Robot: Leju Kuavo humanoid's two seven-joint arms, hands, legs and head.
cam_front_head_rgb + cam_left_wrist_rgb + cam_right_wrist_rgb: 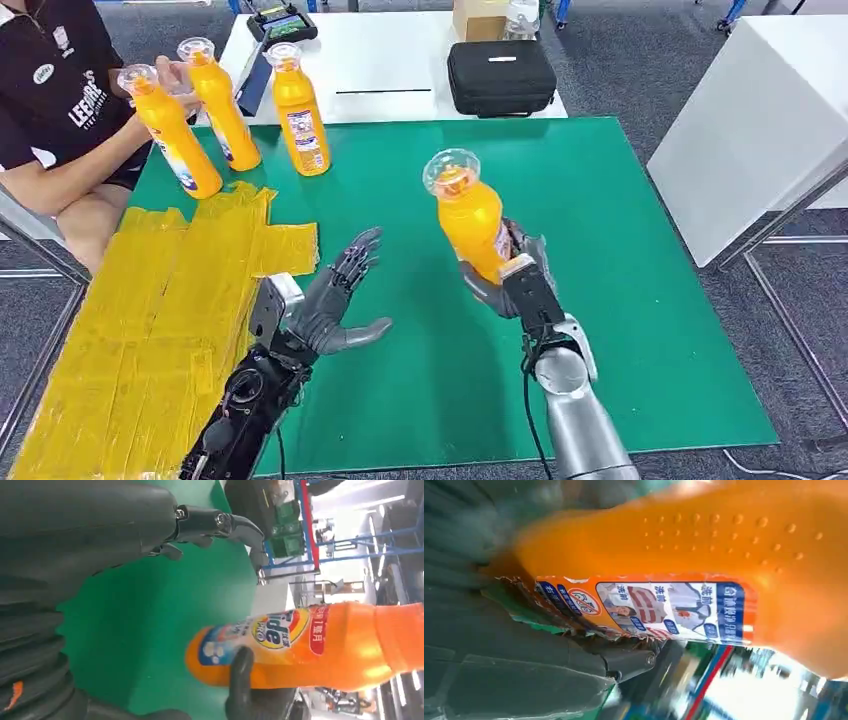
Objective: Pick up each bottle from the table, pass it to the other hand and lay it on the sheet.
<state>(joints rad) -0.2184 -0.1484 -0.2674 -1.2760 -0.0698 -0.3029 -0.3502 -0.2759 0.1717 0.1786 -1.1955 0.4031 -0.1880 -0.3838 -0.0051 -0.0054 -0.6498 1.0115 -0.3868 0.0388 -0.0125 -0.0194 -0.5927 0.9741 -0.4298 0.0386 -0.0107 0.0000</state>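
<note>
Orange plastic is what you are looking at in the middle of the head view: the held bottle (471, 222) is standing nearly upright in the air above the green mat (620, 300), its long axis vertical with a slight lean, its clear cap (451, 170) pointing up and towards the far side. Your right hand (508, 272) is wrapping its fingers around the lower body of that bottle from below and behind; in the right wrist view the back label (649, 605) is facing the camera. In the left wrist view the bottle's blue and orange brand label (260, 632) is showing, with a dark finger of the right hand crossing the base.

Your left hand (338, 300) is hovering just beside it, well open, palm turned towards the bottle, fingers spread and gripping nothing. A strip of bare mat is lying between the two hands.

The yellow sheet (160, 320) is lying to the left of the left arm, wrinkled, overlapping the mat's left edge. Three more orange bottles (225, 110) are standing upright at the mat's far left corner, beyond the sheet. A person (60, 100) in a dark shirt is sitting right behind them, one hand at the bottle tops. On the white table (385, 60) beyond the mat a black case (500, 75) is lying.
</note>
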